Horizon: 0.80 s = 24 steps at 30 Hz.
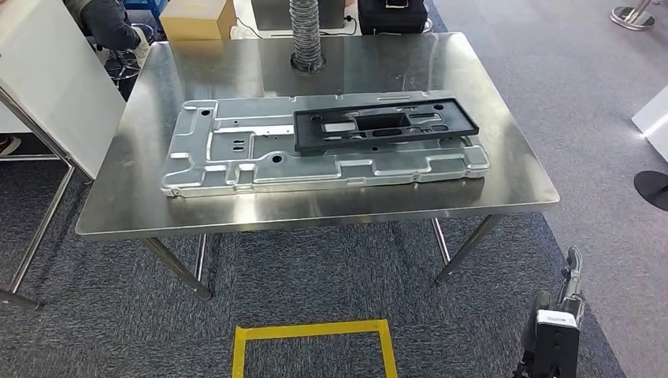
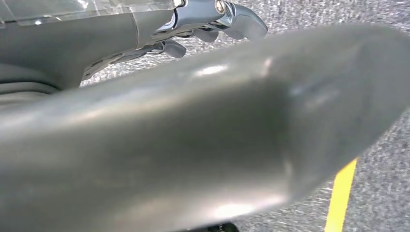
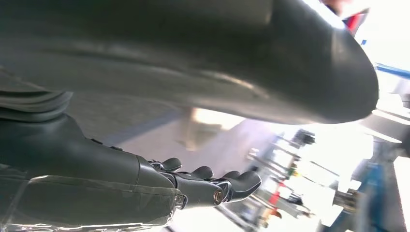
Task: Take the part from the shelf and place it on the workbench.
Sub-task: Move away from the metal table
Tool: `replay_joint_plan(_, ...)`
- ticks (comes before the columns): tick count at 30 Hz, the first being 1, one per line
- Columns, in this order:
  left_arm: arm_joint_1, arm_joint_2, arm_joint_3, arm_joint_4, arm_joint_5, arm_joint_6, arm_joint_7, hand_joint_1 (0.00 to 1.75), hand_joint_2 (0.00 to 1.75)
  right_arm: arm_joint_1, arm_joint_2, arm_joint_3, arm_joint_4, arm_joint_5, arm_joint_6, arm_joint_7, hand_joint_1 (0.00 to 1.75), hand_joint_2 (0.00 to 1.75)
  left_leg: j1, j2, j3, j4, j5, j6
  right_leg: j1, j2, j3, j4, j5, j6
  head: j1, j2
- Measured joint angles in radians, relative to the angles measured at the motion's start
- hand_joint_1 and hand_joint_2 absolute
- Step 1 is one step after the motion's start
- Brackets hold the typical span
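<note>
A black rectangular frame part lies flat on a large silver stamped metal plate, toward the plate's right half. Both rest on the steel workbench ahead of me. My right hand hangs low beside the bench's near right corner, well apart from the parts. In the right wrist view its fingers stretch out with nothing in them. In the left wrist view my left hand's broad thumb lies across the picture, and its fingers reach out over grey carpet, empty.
A ribbed grey hose stands at the bench's far edge. A white panel on a metal frame leans at the left. A seated person and a cardboard box are behind. Yellow floor tape marks a square near me.
</note>
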Motion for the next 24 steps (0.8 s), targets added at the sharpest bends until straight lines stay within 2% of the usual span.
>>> replay_joint_plan(1,0.000,0.000,0.000,0.000,0.000,0.000,0.000,0.00,0.00,-0.002,0.004,-0.010,0.022,-0.005,0.010,-0.002,0.00,0.00,-0.001,0.000,-0.009,0.003,0.008,-0.004,0.002,0.000,0.051,-0.076,-0.005,-0.006,0.000,0.000)
replay_joint_plan(2,0.000,-0.001,0.000,0.000,0.000,0.000,0.000,0.00,0.00,-0.006,0.009,-0.021,0.049,-0.010,0.020,-0.002,0.00,0.00,-0.002,0.001,-0.013,0.004,0.016,-0.009,0.005,0.000,0.085,-0.132,-0.015,-0.012,-0.001,0.000)
replay_joint_plan(3,0.000,-0.001,0.000,0.000,0.000,0.000,0.000,0.00,0.00,-0.011,0.014,-0.036,0.086,-0.014,0.033,0.000,0.00,0.00,-0.001,0.002,-0.016,0.003,0.024,-0.015,0.010,0.000,0.101,-0.162,-0.025,-0.017,0.000,0.000)
replay_joint_plan(5,0.001,-0.002,0.000,0.001,0.000,-0.001,0.000,0.00,0.00,-0.024,0.027,-0.077,0.183,-0.018,0.055,-0.007,0.00,0.00,0.003,0.001,-0.019,0.001,0.037,-0.027,0.012,-0.003,0.096,-0.176,-0.011,-0.028,0.002,0.000)
replay_joint_plan(6,0.003,-0.002,-0.001,0.001,0.000,-0.001,0.000,0.00,0.00,-0.033,0.033,-0.100,0.243,-0.013,0.061,-0.016,0.00,0.00,0.004,-0.001,-0.025,0.011,0.022,-0.032,0.011,-0.005,0.088,-0.179,0.001,-0.035,0.002,0.000)
replay_joint_plan(7,0.006,-0.003,-0.002,0.001,0.000,-0.001,0.000,0.00,0.00,-0.043,0.039,-0.123,0.302,-0.001,0.061,-0.026,0.00,0.00,0.004,-0.002,-0.035,0.038,-0.011,-0.036,0.009,-0.007,0.078,-0.183,0.014,-0.041,0.000,0.000)
replay_joint_plan(9,0.008,-0.004,-0.004,0.001,0.000,-0.001,0.000,0.00,0.00,-0.068,0.045,-0.166,0.433,0.040,0.047,-0.040,0.00,0.00,0.005,-0.004,-0.064,0.147,-0.119,-0.041,0.009,-0.009,0.048,-0.184,0.039,-0.049,-0.005,0.000)
replay_joint_plan(10,0.008,-0.004,-0.006,0.001,0.000,-0.001,-0.001,0.00,0.00,-0.082,0.046,-0.187,0.502,0.066,0.034,-0.044,0.00,0.00,0.006,-0.004,-0.076,0.212,-0.160,-0.043,0.010,-0.009,0.031,-0.183,0.052,-0.050,-0.006,0.000)
replay_joint_plan(11,0.008,-0.004,-0.008,0.001,0.000,-0.001,-0.002,0.00,0.00,-0.095,0.047,-0.208,0.578,0.094,0.016,-0.047,0.00,0.00,0.006,-0.004,-0.079,0.264,-0.177,-0.044,0.011,-0.010,0.013,-0.180,0.064,-0.049,-0.006,0.000)
replay_joint_plan(12,0.009,-0.004,-0.009,0.001,0.000,-0.001,-0.004,0.00,0.00,-0.109,0.047,-0.227,0.653,0.120,-0.002,-0.048,0.00,0.00,0.006,-0.004,-0.070,0.289,-0.165,-0.046,0.011,-0.011,-0.005,-0.176,0.076,-0.048,-0.007,0.000)
replay_joint_plan(13,0.009,-0.004,-0.011,0.001,0.000,-0.002,-0.006,0.00,0.00,-0.123,0.047,-0.244,0.729,0.143,-0.022,-0.048,0.00,0.00,0.007,-0.004,-0.045,0.282,-0.136,-0.046,0.011,-0.011,-0.025,-0.170,0.086,-0.046,-0.007,0.000)
replay_joint_plan(14,0.010,-0.004,-0.014,0.001,0.000,-0.002,-0.007,0.00,0.00,-0.134,0.046,-0.258,0.804,0.163,-0.041,-0.049,0.00,0.00,0.007,-0.004,-0.002,0.240,-0.106,-0.045,0.011,-0.012,-0.044,-0.162,0.095,-0.043,-0.007,0.000)
replay_joint_plan(15,0.009,-0.004,-0.017,0.001,0.000,-0.002,-0.009,0.00,0.00,-0.143,0.046,-0.268,0.869,0.176,-0.055,-0.050,0.00,0.00,0.006,-0.004,0.055,0.170,-0.096,-0.042,0.012,-0.012,-0.061,-0.152,0.103,-0.039,-0.007,0.000)
replay_joint_plan(16,0.007,-0.004,-0.020,0.001,0.000,-0.002,-0.010,0.00,0.00,-0.150,0.046,-0.277,0.925,0.186,-0.065,-0.051,0.00,0.00,0.005,-0.005,0.111,0.090,-0.104,-0.037,0.012,-0.011,-0.074,-0.143,0.110,-0.035,-0.007,0.000)
replay_joint_plan(17,0.005,-0.004,-0.022,0.001,0.000,-0.002,-0.011,0.00,0.00,-0.156,0.046,-0.283,0.968,0.190,-0.070,-0.053,0.00,0.00,0.003,-0.005,0.152,0.026,-0.121,-0.031,0.013,-0.011,-0.081,-0.137,0.118,-0.030,-0.006,0.000)
replay_joint_plan(18,0.004,-0.004,-0.023,0.001,-0.001,-0.002,-0.013,0.00,0.00,-0.163,0.046,-0.289,1.002,0.193,-0.072,-0.054,0.00,0.00,0.000,-0.004,0.174,-0.014,-0.137,-0.024,0.013,-0.011,-0.085,-0.134,0.126,-0.025,-0.007,0.000)
replay_joint_plan(20,0.004,-0.005,-0.024,0.001,-0.001,-0.002,-0.014,0.00,0.00,-0.174,0.044,-0.299,1.059,0.195,-0.074,-0.057,0.00,0.00,-0.002,-0.002,0.170,-0.027,-0.130,-0.009,0.010,-0.010,-0.087,-0.136,0.142,-0.012,-0.009,0.000)
replay_joint_plan(21,0.004,-0.006,-0.024,0.001,0.000,-0.002,-0.015,0.00,0.00,-0.177,0.043,-0.304,1.082,0.195,-0.074,-0.058,0.00,0.00,-0.001,0.001,0.162,-0.028,-0.119,-0.001,0.009,-0.008,-0.092,-0.129,0.133,-0.007,-0.011,0.000)
replay_joint_plan(22,0.004,-0.007,-0.024,0.001,0.000,-0.002,-0.015,0.00,0.00,-0.179,0.042,-0.309,1.103,0.195,-0.074,-0.058,0.00,0.00,0.001,0.003,0.150,-0.030,-0.105,0.007,0.008,-0.005,-0.100,-0.108,0.101,-0.002,-0.009,0.000)
replay_joint_plan(24,0.004,-0.008,-0.024,0.001,0.000,-0.002,-0.015,0.00,0.00,-0.183,0.039,-0.316,1.135,0.198,-0.079,-0.057,0.00,0.00,0.002,0.006,0.119,-0.031,-0.078,0.016,0.004,0.000,-0.126,-0.010,-0.009,0.007,-0.004,0.000)
